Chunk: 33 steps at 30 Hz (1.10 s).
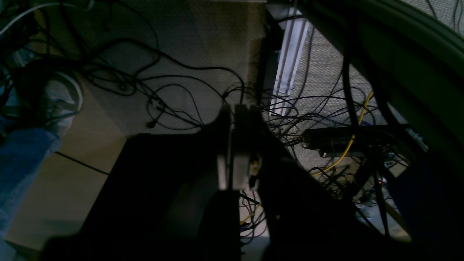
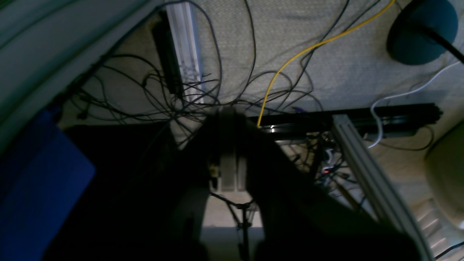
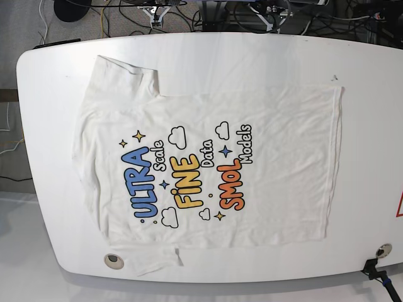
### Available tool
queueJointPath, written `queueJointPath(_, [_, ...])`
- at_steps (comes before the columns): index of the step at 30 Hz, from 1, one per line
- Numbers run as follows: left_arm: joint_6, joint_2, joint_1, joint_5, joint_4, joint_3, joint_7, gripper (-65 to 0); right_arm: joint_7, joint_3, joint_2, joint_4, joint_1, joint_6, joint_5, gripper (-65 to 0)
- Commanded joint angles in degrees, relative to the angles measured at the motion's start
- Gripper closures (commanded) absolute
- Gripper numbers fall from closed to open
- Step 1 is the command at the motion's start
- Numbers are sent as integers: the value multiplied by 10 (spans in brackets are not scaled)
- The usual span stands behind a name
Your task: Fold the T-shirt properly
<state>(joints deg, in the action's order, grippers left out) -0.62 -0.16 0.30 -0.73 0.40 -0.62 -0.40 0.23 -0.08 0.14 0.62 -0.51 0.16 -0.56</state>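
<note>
The T-shirt lies spread flat, print side up, across the middle of the white table, collar toward 9 o'clock and hem toward 3 o'clock. The left gripper and right gripper both hang over a cable-strewn floor, jaws pressed together, holding nothing.

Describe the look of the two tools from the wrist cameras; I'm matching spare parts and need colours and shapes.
Both look alike. The left tool has two flat, slab-like grey fingers rising from a dark, almost black wedge-shaped body, with a small yellowish fitting at one finger's side. The right tool shows the same grey paired slabs on a black body. Dim light hides finer markings; no cabling of their own is distinguishable.
</note>
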Motion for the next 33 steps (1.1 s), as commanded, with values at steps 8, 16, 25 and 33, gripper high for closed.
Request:
queueJointPath(8, [5, -5, -1, 5, 0, 1, -34, 0, 9, 2, 3, 14, -16, 7, 0, 0])
queueJointPath(16, [6, -8, -2, 6, -4, -1, -27, 0, 8, 2, 3, 13, -17, 5, -2, 0])
queueJointPath(25, [7, -10, -3, 5, -4, 0, -23, 0, 8, 1, 3, 13, -17, 6, 0, 0])
queueJointPath(33, [8, -13, -1, 6, -4, 0, -43, 0, 19, 4, 9, 17, -18, 14, 2, 0])
